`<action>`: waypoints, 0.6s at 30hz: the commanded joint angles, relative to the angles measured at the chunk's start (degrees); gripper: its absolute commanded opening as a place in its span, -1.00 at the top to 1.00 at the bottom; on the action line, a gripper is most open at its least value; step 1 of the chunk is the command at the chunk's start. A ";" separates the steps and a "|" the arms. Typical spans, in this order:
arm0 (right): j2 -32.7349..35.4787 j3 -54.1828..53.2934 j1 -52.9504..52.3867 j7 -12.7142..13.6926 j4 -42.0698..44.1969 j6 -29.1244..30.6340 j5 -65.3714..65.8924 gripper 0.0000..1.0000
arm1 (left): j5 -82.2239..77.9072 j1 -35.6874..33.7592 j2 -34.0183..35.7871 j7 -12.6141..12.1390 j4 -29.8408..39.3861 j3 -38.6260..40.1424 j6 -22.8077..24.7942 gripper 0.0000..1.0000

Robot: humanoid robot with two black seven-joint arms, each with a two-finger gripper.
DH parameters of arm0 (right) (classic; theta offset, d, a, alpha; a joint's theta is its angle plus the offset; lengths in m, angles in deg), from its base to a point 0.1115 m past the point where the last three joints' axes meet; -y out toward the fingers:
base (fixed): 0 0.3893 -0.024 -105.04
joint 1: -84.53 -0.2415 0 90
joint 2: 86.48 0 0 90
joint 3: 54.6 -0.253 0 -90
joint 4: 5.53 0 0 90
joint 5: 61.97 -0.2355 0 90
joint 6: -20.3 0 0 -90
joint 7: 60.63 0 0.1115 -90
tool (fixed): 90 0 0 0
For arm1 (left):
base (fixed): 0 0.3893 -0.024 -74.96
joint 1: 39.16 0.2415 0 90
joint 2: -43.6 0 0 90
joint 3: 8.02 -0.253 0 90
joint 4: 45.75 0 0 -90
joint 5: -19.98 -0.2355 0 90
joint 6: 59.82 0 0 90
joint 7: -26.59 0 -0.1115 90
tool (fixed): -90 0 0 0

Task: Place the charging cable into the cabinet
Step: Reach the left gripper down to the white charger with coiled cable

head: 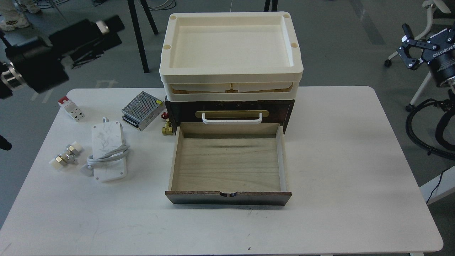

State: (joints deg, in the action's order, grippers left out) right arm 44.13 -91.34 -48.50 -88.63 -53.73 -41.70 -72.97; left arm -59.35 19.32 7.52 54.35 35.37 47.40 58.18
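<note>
The charging cable [106,147] is a flat white marbled slab with a looped white cable around it. It lies on the left of the white table [348,160]. The cabinet [177,106] is dark brown, and its pale wood-lined drawer [227,167] is pulled out and empty. A white handle [231,118] sits above the drawer, and cream trays [231,53] are stacked on top. My left arm is a dark blur at the upper left, off the table; its gripper [90,33] cannot be made out. My right gripper [408,46] is open and empty, far right, beyond the table.
A metal mesh-topped power supply [141,105] lies between the cable and the cabinet. A brass fitting [167,128] sits at the cabinet's left corner. A red-and-white block [71,108] and small white-capped fittings [65,156] lie left of the slab.
</note>
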 commanded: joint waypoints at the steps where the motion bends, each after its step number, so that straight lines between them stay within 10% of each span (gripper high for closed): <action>1: 0.00 0.00 0.14 0.00 -0.06 0.00 0.01 -1.00 | -32.57 1.38 0.48 0.24 -0.70 -5.30 0.00 -0.99; 18: 0.00 -0.08 1.11 0.00 -0.06 0.00 -0.08 -1.00 | -45.67 2.61 -4.78 0.24 -15.29 -18.69 -6.03 -0.98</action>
State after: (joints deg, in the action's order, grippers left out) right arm 44.13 -91.43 -47.54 -88.63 -53.71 -41.70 -73.01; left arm -105.03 21.90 4.86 54.61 23.16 28.77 52.90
